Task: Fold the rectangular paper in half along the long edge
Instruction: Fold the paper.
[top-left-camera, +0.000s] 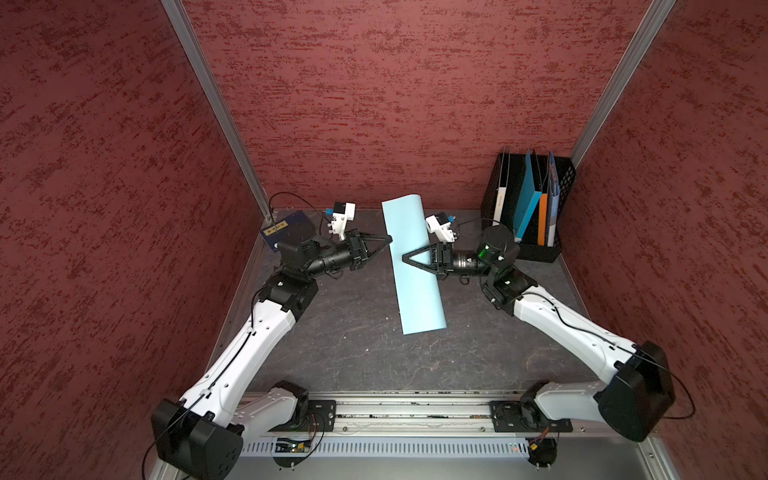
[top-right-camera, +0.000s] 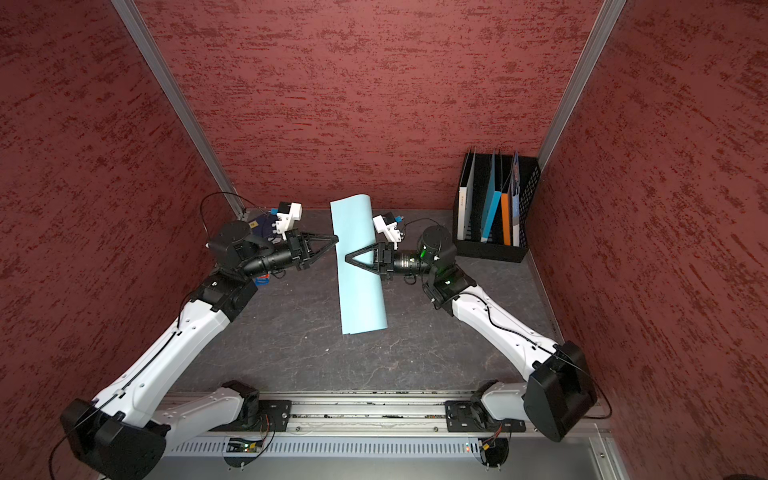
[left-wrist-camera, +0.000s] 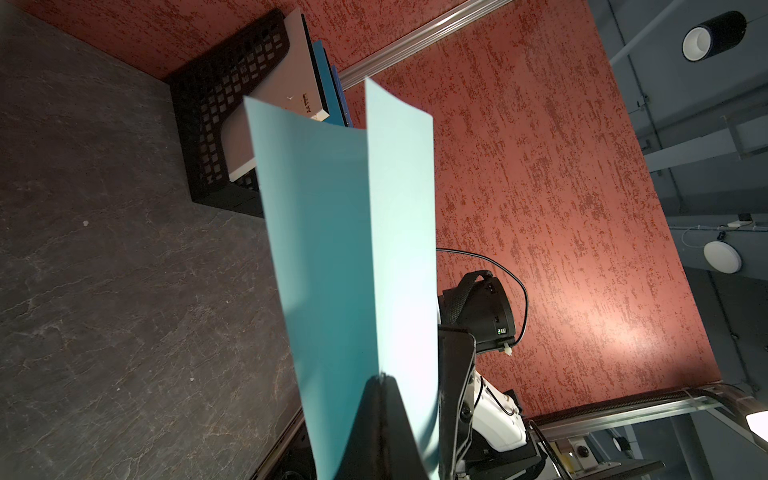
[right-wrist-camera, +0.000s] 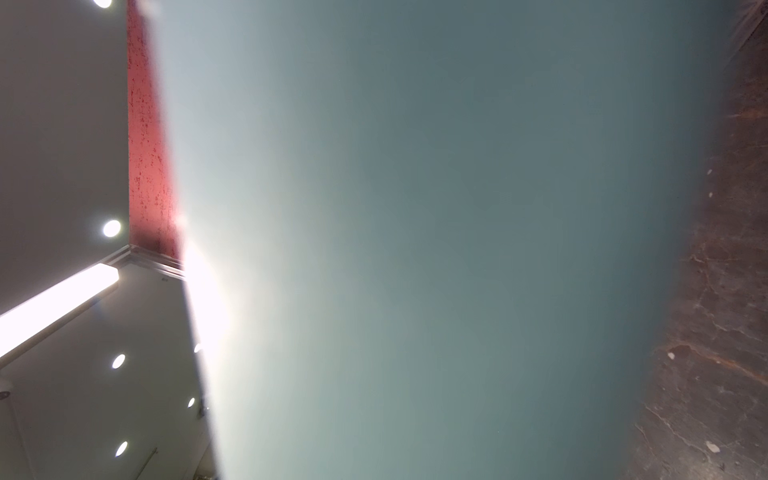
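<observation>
Although the rectangular paper (top-left-camera: 419, 299) is doubled over at the worktop (top-left-camera: 340, 345) centre, long edges pinched in the left end effector (top-left-camera: 390, 239), creasing probably remains; the right end effector (top-left-camera: 404, 257), opening unclear, should press the fold.

You're working in a robotics lab test cell. Red textured panels (top-left-camera: 374, 104) on aluminium posts (top-left-camera: 216, 104) box in a dark stone-look surface (top-left-camera: 353, 353). The left arm (top-left-camera: 257, 332) and right arm (top-left-camera: 561, 320) mount on a metal rail (top-left-camera: 415, 417). Above the panels is an open grey ceiling (left-wrist-camera: 665, 83) with spot lamps (right-wrist-camera: 111, 228).
</observation>
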